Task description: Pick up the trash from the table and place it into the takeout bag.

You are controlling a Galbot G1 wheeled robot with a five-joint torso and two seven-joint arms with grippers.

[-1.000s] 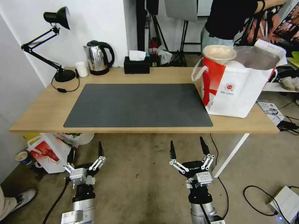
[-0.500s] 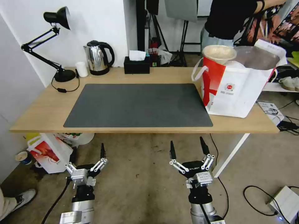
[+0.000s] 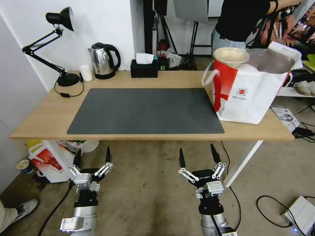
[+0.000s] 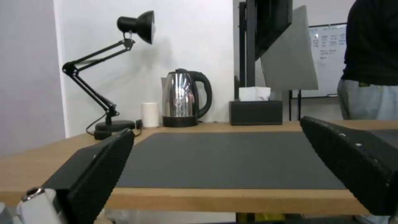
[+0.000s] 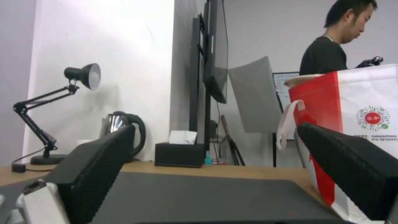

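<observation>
Light wood table (image 3: 42, 121), smooth, matt. Dark grey mat (image 3: 146, 111), matt, faintly grainy. Polished mirror-bright metal kettle (image 3: 102, 61) with glossy black plastic handle. Takeout bag (image 3: 259, 95) of matt white-and-red material, silver foil lining, shiny. Beige pulp bowl (image 3: 230, 55), dull, fibrous. Black finger pads (image 4: 97, 174), finely ribbed, matt. Matt black lamp (image 3: 62, 19).

- Takeout bag (image 3: 254, 95) stands on the table's (image 3: 42, 114) right end, beside the mat (image 3: 146, 109).
- Pulp bowl (image 3: 230, 55) sits in the bag's top.
- Lamp (image 3: 62, 77), kettle (image 3: 103, 60), tissue box (image 3: 143, 68) line the back edge.
</observation>
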